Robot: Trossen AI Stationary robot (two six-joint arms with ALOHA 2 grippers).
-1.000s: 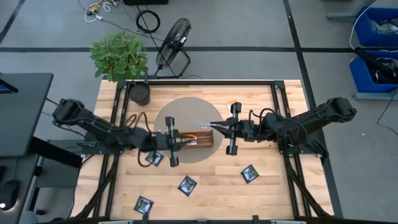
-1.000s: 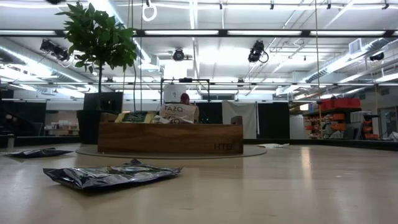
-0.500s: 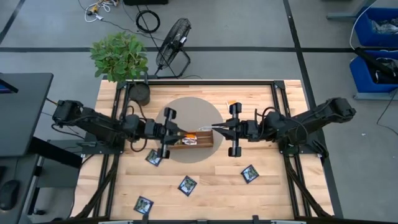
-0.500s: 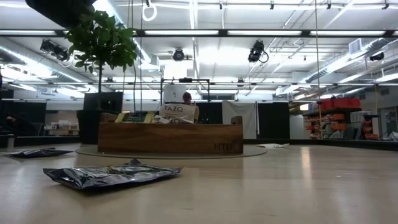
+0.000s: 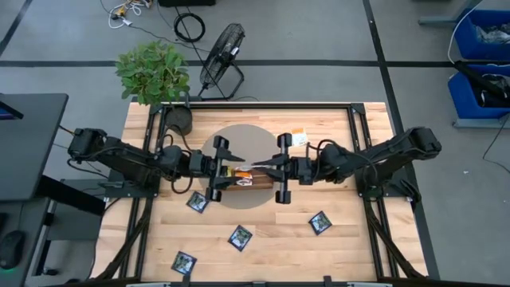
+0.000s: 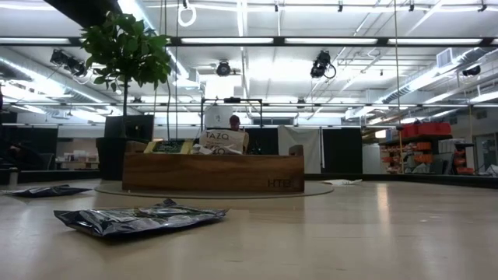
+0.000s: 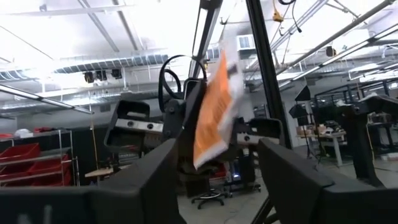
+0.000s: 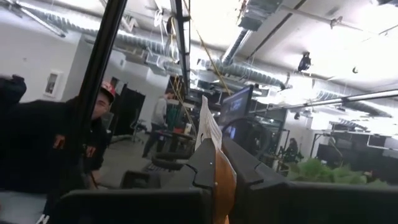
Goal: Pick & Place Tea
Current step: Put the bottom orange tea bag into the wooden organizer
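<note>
Illumination is bright and even, supplied by long ceiling light strips overhead; in the low view these strips glare white; the near tabletop is soft and out of focus; the foil sachet carries specular highlights; both wrist views show washed-out ceilings and blurred foreground fingers.

Colours on my table
I see an orange-and-white sachet, dark navy sachets with pale centres, brown tray, grey round mat.
</note>
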